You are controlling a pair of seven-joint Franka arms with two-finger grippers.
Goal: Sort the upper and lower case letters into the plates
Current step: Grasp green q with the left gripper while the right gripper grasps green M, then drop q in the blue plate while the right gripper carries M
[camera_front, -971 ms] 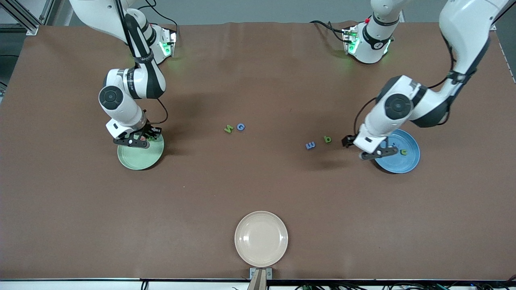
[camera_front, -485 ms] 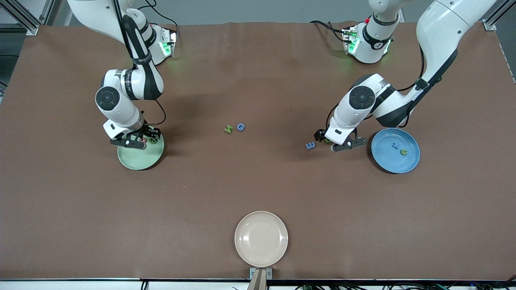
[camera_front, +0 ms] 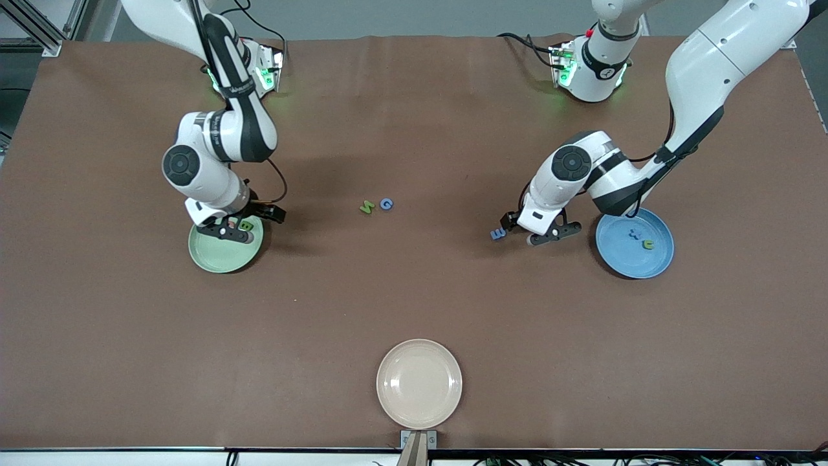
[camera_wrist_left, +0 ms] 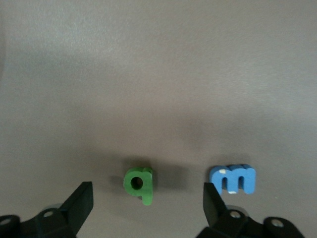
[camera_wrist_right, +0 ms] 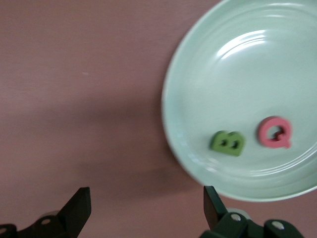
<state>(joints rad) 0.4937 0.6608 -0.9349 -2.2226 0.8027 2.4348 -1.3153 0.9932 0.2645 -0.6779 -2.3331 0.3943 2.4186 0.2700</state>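
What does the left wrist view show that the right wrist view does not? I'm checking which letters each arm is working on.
Only the left wrist view: a green lowercase b lying on bare table between the open fingers of the left gripper, with a blue lowercase m beside it.

Only the right wrist view: the mint green plate holding a green B and a pink Q, with the open right gripper over the table beside the plate's rim.

Both: the brown table and a pair of open black fingers.
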